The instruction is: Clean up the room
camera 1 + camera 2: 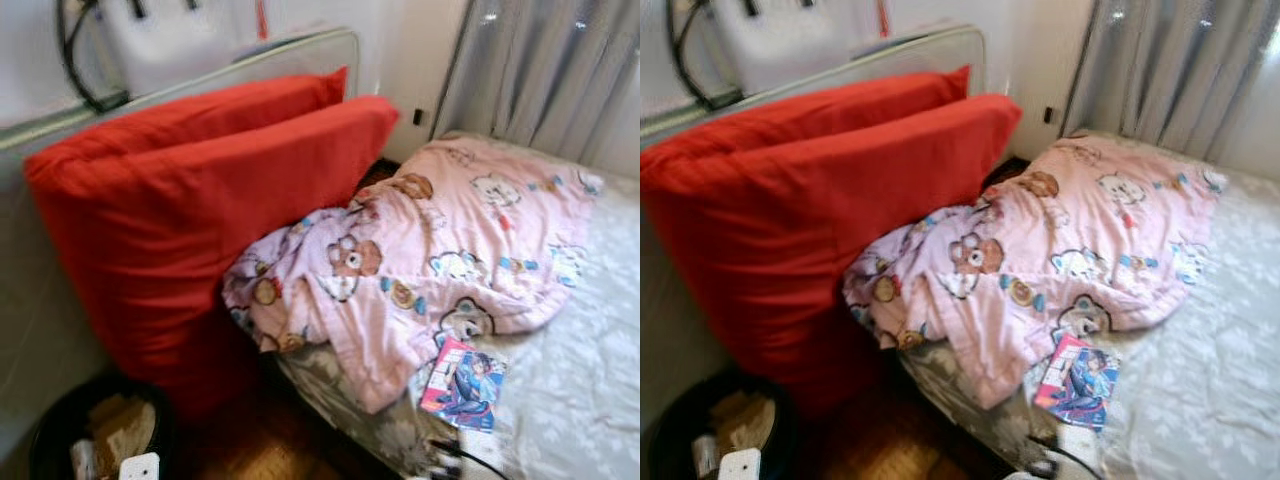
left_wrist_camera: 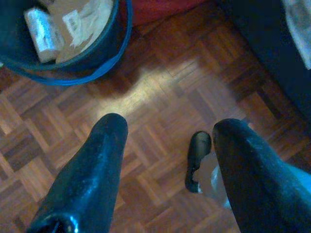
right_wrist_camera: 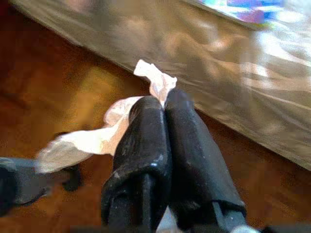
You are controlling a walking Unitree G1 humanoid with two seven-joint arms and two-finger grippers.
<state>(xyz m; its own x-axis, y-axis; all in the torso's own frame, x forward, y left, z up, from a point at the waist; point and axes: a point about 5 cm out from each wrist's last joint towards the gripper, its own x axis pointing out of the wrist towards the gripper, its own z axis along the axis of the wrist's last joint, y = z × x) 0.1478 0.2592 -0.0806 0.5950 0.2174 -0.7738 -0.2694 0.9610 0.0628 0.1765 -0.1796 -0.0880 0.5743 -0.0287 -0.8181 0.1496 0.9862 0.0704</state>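
Note:
My right gripper (image 3: pixel 163 104) is shut on a crumpled white scrap of paper or wrapper (image 3: pixel 151 81), which sticks out past the fingertips and trails to one side. It hangs over the wooden floor beside the bed's edge (image 3: pixel 228 97). My left gripper (image 2: pixel 167 128) is open above the parquet, with nothing between its fingers. A dark round bin (image 2: pixel 104 46) holding cardboard and wrapped rubbish lies a short way beyond it. The same bin (image 1: pixel 60 420) sits at the lower left of the eye views.
A big folded red cushion leans against the wall. A rumpled pink bear-print blanket (image 1: pixel 440 250) and a colourful magazine (image 1: pixel 463 383) lie on the bed. Cables (image 1: pixel 450 455) trail off its near corner. A small dark shape (image 2: pixel 198 160) is on the floor.

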